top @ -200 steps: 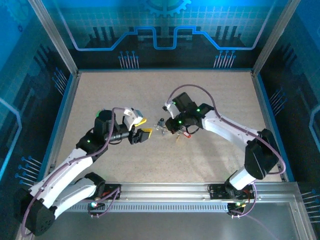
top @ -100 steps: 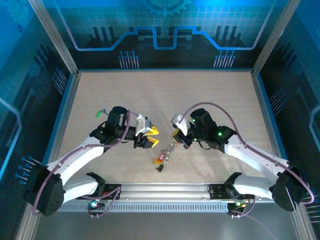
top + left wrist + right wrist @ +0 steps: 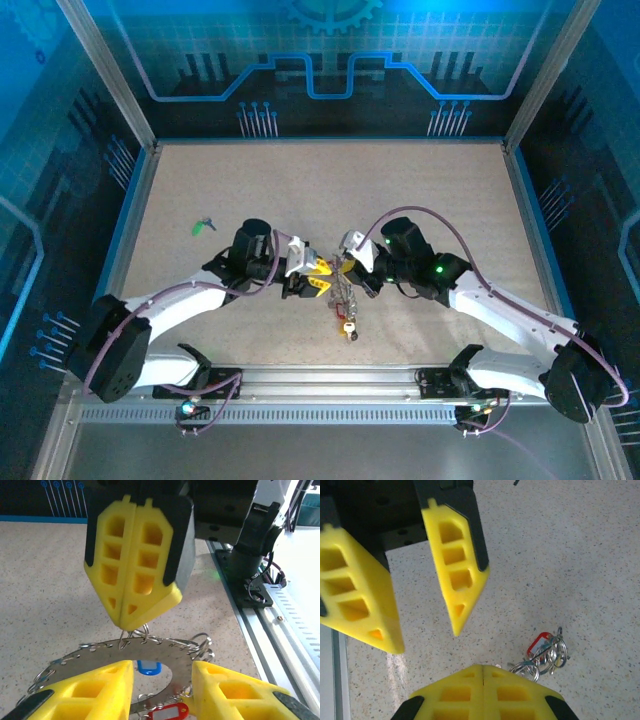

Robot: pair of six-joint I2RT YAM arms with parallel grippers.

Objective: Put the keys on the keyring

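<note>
Hanging from the right hand (image 3: 131,625) is the keyring (image 3: 100,652).

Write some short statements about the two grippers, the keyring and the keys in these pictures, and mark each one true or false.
1. The right gripper is shut on the keyring. True.
2. The left gripper is shut. False: its fingers stand apart, with the keyring between them.
3. A green-tagged key lies alone on the table, to the left of both grippers. True.
4. The keyring lies untouched, far from both grippers. False: the right gripper pinches it and the left gripper is right at it.
5. A blue tag hangs at the keyring. True.
</note>
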